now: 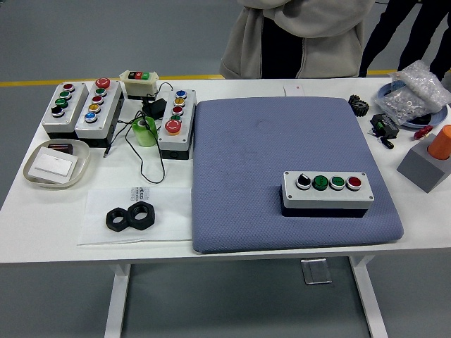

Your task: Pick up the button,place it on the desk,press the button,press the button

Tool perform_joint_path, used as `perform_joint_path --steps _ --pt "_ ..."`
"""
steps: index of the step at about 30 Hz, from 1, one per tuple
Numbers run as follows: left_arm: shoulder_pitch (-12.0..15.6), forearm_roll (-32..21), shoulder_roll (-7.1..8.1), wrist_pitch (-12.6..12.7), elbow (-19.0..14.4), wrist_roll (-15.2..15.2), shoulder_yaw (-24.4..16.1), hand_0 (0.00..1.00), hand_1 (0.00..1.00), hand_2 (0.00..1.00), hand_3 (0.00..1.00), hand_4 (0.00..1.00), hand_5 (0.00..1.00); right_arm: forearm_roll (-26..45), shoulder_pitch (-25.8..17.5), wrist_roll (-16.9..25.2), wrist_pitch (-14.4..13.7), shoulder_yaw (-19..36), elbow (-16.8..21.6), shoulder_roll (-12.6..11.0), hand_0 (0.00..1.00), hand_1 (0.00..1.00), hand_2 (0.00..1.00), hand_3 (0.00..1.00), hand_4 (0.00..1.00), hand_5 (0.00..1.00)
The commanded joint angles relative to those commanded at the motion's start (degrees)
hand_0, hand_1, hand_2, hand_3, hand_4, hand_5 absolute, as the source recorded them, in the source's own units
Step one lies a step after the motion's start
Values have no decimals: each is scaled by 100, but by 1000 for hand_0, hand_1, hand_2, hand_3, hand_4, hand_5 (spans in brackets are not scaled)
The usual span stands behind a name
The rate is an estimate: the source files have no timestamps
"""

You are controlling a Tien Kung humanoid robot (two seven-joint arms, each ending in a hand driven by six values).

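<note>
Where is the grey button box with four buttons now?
In the head view, the grey four-button control box lies on the blue padded mat, in its near right part, left of the grey block with an orange cylinder.

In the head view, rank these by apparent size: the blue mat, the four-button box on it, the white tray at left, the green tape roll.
1. Blue mat, by far the largest.
2. Four-button box.
3. White tray, only slightly smaller than the box.
4. Green tape roll, the smallest.
</note>
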Motion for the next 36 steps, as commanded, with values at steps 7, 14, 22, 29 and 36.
perform_joint_path --steps 7,14,22,29,36 --pt "-11 -15 -8 -3 0 -2 6 719 832 890 826 641 998 64 -82 -71 328 2 -276 113 956 859 894 865 664 805" --pt "-26 -31 -10 -7 0 -9 20 720 833 890 827 641 998 -5 -129 -231 807 -46 -359 170 962 862 894 863 636 844" --pt "-43 -41 -13 -11 -2 -10 27 719 833 891 827 641 998 -58 -160 -365 1130 -105 -394 244 965 860 893 859 610 893" --pt "-45 -37 -10 -14 -4 -12 28 720 833 890 827 641 998 -48 -170 -388 1164 -153 -411 279 966 858 892 858 620 894" --pt "-60 -53 -6 -18 -4 -21 44 719 833 890 827 640 998 -63 -161 -403 1178 -148 -411 285 964 858 889 857 617 887"
